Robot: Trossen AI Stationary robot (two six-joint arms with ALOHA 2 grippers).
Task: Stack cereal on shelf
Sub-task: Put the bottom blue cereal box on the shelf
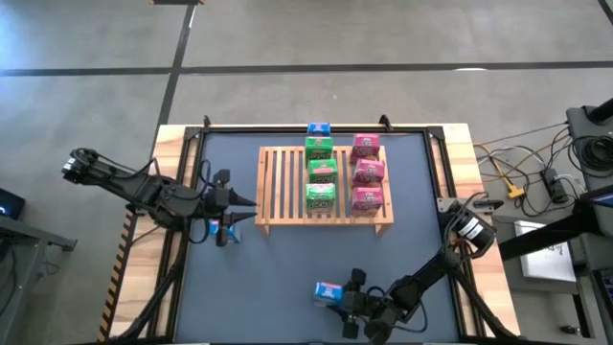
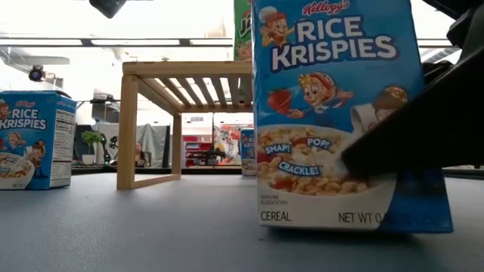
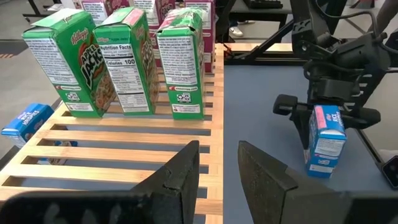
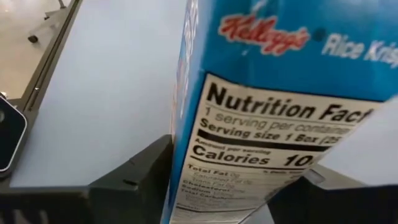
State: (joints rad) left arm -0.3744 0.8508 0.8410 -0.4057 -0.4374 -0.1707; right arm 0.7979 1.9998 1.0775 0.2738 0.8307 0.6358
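On the wooden rack, six boxes up already: three green boxes in one row, three pink boxes in a second row just beside them, all upright on the slats. To the left of the green row, bare slats, with room, by the look of it, for a third row.

Off the rack, three blue ones to go. Near the front edge of the table, the held blue box: upright, well apart from the rack, clamped at its sides between the fingers of the right gripper. Resting on the table or lifted a hair; hard to tell, even from the low view.

At the rack's far edge, behind the green row, the far blue box, standing upright. Seems, from the left wrist view, to sit just off the slats rather than on them.

Under the left arm, near the rack's left end, the spare blue box, standing on the table with nothing touching it.

Just beside that same end, the left gripper, fingers slightly apart, holding nothing.

By this count, roughly two thirds done. Left to do: carry the held box across to the bare slats, set it upright, then fetch the other two and line them up alongside.
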